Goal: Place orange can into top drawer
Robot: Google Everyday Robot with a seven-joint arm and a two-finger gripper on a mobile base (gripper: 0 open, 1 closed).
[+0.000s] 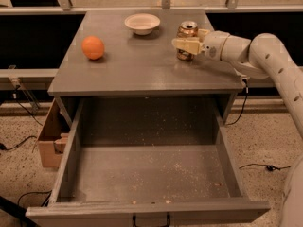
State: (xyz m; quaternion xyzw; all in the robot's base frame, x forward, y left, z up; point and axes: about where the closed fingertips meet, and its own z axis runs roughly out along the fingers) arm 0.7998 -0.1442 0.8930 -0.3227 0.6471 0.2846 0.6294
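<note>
The orange can point(188, 30), coppery with a silver top, stands upright on the cabinet top point(142, 65) at the back right. My gripper point(190, 39) reaches in from the right on the white arm point(255, 56) and sits right at the can, level with its lower half and covering part of its front. The top drawer point(147, 174) is pulled fully out below the cabinet top, with a bare speckled grey floor and a small dark handle point(150, 220) on its front.
A round orange fruit point(93, 47) lies on the left of the cabinet top. A white bowl point(142, 23) sits at the back middle. A cardboard box point(49, 138) stands on the floor left of the cabinet. Cables run across the floor on both sides.
</note>
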